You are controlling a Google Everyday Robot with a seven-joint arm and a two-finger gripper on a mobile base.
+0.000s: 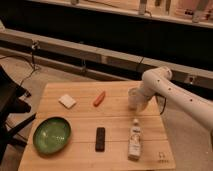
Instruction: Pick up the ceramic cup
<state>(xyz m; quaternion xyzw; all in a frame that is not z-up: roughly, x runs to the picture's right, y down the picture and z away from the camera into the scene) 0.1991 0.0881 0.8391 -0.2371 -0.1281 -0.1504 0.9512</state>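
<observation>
Your gripper (140,103) is at the cup (133,98), near the table's (80,116) right edge; you cannot tell if it grips.

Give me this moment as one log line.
pincer: at cup, right rear of table | cup: upright on table | lift: not yet
</observation>
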